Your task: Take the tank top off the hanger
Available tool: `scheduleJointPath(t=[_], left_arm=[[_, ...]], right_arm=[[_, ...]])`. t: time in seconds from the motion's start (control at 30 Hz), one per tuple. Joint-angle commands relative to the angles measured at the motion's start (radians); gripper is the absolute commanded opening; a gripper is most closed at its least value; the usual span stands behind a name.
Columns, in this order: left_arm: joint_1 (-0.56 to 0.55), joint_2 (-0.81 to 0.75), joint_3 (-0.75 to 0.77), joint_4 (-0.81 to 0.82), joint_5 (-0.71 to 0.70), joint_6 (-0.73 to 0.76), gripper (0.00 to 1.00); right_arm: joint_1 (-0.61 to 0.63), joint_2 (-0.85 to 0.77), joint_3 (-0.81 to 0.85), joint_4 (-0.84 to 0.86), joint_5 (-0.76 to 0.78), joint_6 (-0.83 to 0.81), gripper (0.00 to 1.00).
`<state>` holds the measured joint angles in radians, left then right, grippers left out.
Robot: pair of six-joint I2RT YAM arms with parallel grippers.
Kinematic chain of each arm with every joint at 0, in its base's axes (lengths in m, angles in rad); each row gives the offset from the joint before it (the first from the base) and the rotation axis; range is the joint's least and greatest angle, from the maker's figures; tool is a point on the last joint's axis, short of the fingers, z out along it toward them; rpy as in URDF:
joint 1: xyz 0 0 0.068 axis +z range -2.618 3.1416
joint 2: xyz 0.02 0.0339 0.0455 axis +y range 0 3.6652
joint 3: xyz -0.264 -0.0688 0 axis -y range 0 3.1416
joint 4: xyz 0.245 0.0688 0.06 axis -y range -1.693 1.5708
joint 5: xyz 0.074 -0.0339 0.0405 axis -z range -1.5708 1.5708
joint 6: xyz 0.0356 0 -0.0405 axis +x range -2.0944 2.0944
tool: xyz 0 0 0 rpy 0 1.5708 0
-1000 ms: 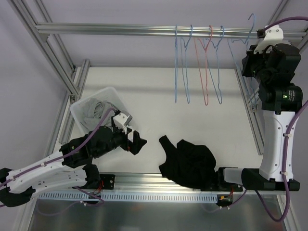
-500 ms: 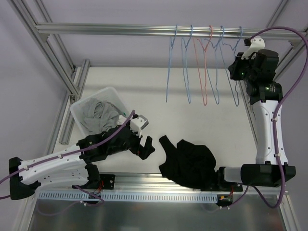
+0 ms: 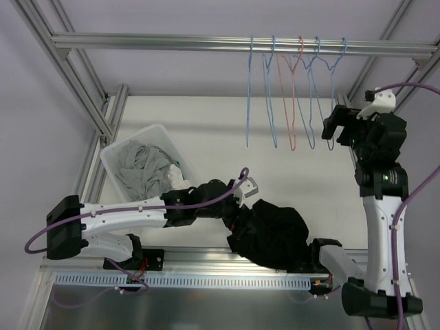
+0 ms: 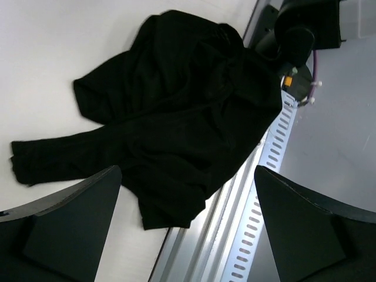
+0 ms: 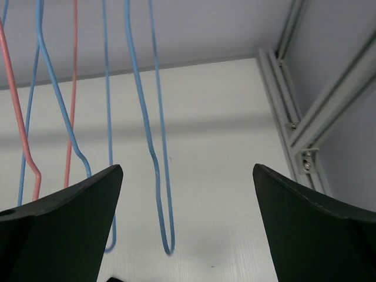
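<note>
The black tank top [image 3: 275, 234] lies crumpled on the table near the front edge, off any hanger. My left gripper [image 3: 237, 212] hovers open over its left side. In the left wrist view the tank top [image 4: 176, 100] spreads between and beyond the wide-apart fingers [image 4: 64, 229], which hold nothing. The rightmost blue hanger [image 3: 333, 103] hangs bare on the rail. My right gripper [image 3: 333, 130] stands open just to the right of it, apart from the wire. The right wrist view has that blue hanger [image 5: 157, 170] dangling ahead of the empty right gripper [image 5: 187, 170].
Several more blue hangers and a red hanger [image 3: 292, 103] hang on the top rail [image 3: 172, 42]. A white bin [image 3: 110, 157] with grey clothes stands at the left. The slotted aluminium front rail [image 4: 276, 141] runs right beside the tank top. Frame posts [image 5: 317, 117] stand at the right.
The right gripper carried the blue hanger onto the rail, opened and drew back down. The left arm swung right from beside the bin to over the tank top.
</note>
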<state>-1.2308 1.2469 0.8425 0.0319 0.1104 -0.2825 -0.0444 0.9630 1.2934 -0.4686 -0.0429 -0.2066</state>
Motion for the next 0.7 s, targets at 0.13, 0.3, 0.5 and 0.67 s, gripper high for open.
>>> scheduleJointPath(t=[0.13, 0.3, 0.5, 0.67], left_arm=[[-0.065, 0.221, 0.168, 0.079, -0.020, 0.089, 0.99], [-0.101, 0.414, 0.266, 0.079, -0.067, 0.106, 0.99], [-0.144, 0.642, 0.403, 0.079, -0.142, 0.121, 0.99], [-0.179, 0.761, 0.446, 0.025, -0.307, 0.094, 0.99]], right_arm=[[-0.011, -0.272, -0.037, -0.128, 0.294, 0.049, 1.00], [-0.011, -0.406, -0.040, -0.180, 0.212, 0.046, 0.99], [-0.009, -0.475, -0.017, -0.228, 0.054, 0.036, 0.99], [-0.009, -0.506, 0.004, -0.245, -0.035, 0.023, 0.99]])
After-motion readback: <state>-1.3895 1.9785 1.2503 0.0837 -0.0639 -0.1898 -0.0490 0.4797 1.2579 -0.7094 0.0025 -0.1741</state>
